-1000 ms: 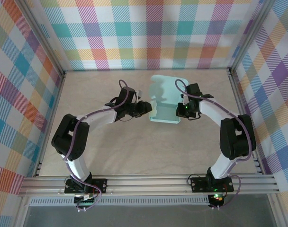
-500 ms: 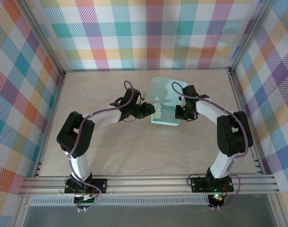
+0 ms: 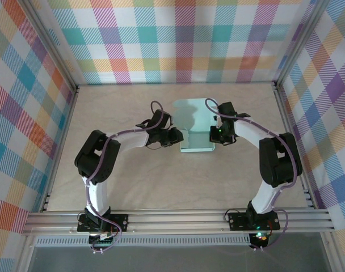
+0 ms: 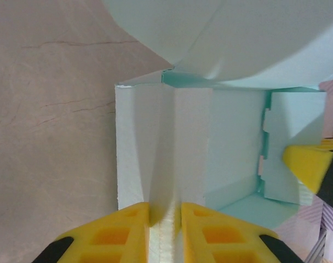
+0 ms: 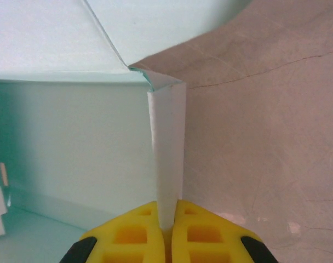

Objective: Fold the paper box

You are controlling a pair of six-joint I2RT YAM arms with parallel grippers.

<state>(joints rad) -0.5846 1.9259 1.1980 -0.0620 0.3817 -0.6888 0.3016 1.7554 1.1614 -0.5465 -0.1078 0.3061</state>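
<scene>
The paper box (image 3: 196, 137) is held at the middle of the table (image 3: 133, 181), its left wall between the left gripper's parted fingers and its right wall clamped by the right gripper (image 5: 167, 213), seemingly so that both walls are stood upright for folding.

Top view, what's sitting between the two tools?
The box: in the top view its floor spans the gap, with the left tool's fingers still apart at one side wall and the right tool pinching the other.
</scene>
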